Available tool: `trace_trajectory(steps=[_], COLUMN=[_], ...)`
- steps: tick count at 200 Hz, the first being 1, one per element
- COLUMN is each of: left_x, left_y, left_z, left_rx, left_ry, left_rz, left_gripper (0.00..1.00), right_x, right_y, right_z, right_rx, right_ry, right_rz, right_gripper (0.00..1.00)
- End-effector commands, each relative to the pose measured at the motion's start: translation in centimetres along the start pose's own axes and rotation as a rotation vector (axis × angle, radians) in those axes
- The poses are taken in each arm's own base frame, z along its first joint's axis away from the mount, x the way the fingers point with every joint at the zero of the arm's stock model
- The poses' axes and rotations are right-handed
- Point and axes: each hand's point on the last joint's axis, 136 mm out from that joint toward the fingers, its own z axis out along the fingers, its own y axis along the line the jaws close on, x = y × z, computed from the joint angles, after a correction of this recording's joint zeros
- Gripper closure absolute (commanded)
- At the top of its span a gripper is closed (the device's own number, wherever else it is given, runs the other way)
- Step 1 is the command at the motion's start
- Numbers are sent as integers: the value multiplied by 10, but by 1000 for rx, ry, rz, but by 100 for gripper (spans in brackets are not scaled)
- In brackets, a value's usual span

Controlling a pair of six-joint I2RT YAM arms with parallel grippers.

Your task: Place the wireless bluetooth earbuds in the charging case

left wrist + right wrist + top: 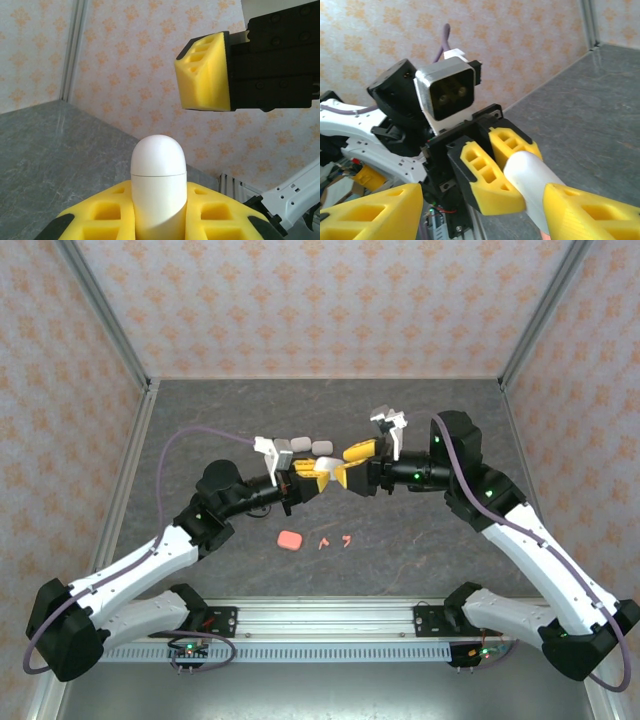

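1. Dark grey marbled tabletop (200, 420): spans the middle of the top view.
2. Left gripper (158, 200): yellow fingers clamped on a white capsule-shaped plastic case (158, 165), lower centre of its wrist view.
3. Right gripper (345, 466): jaws moderately apart, straddling that case's rounded end; contact cannot be confirmed.
4. Coral-pink rounded case (290, 539): on the tabletop, lower centre.
5. Two tiny coral-pink hooked plastic earbuds (322, 541): on the tabletop just right of it.
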Motion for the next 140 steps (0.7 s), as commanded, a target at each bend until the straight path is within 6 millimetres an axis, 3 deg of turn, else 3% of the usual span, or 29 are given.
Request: trace_trajectory(steps=[1, 35, 78, 127, 140], left_x=[-15, 10, 39, 76, 88], left_y=[5, 35, 82, 169, 190], left_z=[4, 16, 25, 10, 5], left_rx=[-40, -162, -281, -480, -513], left_ry=[-20, 108, 197, 239, 260], left_rz=[20, -33, -128, -324, -358], left_gripper=[100, 100, 100, 100, 100], right_x=[-10, -15, -25, -20, -18], right_y=[0, -10, -16, -33, -36], right_z=[-12, -19, -39, -53, -53], right_rx=[66, 147, 237, 337, 344], right_ry=[-45, -79, -218, -283, -286], right_rz=[-63, -73, -97, -74, -61], right_gripper=[34, 33, 20, 0, 1])
